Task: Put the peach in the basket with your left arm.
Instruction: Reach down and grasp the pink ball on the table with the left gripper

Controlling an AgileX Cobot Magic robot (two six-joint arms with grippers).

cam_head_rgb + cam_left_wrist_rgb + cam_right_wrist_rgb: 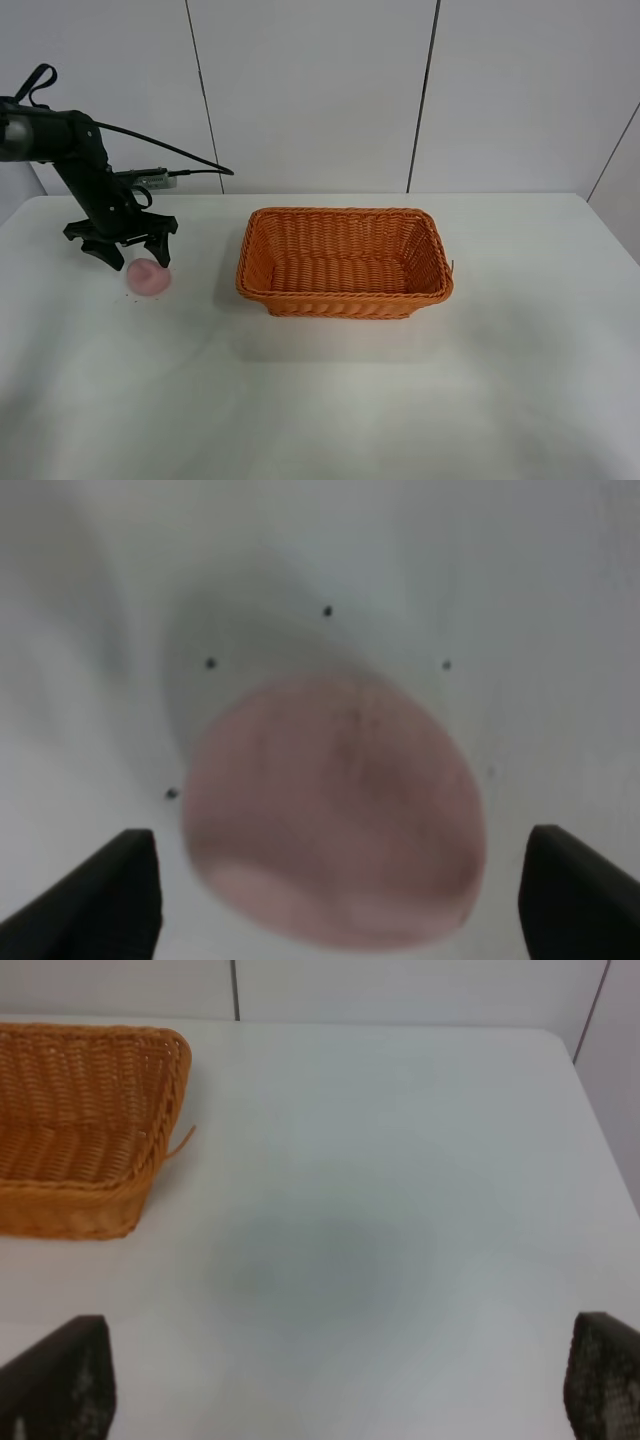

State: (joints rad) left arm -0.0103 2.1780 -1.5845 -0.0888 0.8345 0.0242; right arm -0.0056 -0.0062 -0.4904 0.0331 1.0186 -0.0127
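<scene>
The pink peach (pixel 146 278) lies on the white table at the left, well apart from the orange wicker basket (pixel 345 261) in the middle. My left gripper (pixel 128 255) hangs open just above the peach, its black fingers spread on either side of it. In the left wrist view the peach (pixel 335 810) fills the middle between the two dark fingertips (pixel 100 890), blurred from closeness. The right gripper (pixel 335 1385) is open over bare table; the right wrist view shows the basket's corner (pixel 90 1120). The right arm does not show in the exterior high view.
The left arm's black cable (pixel 165 150) trails behind it toward the wall. White wall panels stand behind the table (pixel 330 400). A loose wicker strand (pixel 182 1142) sticks out of the basket's near corner.
</scene>
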